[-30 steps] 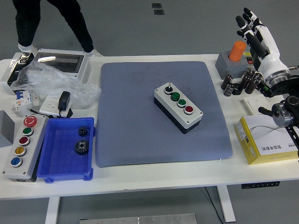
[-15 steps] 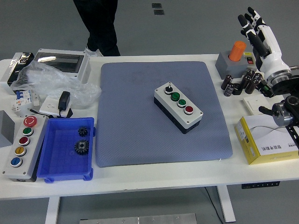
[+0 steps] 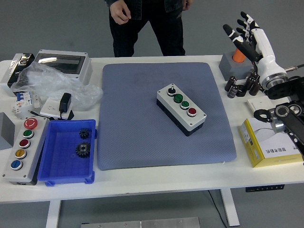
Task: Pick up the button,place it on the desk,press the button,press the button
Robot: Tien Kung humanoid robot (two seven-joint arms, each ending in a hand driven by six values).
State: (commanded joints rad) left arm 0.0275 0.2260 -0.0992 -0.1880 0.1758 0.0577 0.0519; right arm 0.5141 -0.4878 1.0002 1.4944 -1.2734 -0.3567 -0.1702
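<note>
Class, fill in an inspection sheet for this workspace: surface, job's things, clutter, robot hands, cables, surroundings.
Surface: white table with a grey mat.
Job's things: button box on the mat, untouched.
Clutter: blue bin holding two gears; second button box; yellow carton.
Robot hands: right robot hand raised, fingers spread, empty; left not in view.
Cables: black lead at the adapter on the left; dark cable below the table.
Surroundings: person standing at the far side.

White table [image 3: 156, 183] on white legs [image 3: 230, 209] over grey floor [image 3: 57, 28]. Two dark floor plates [image 3: 160, 8] far back. Even light, no hard shadows.
</note>
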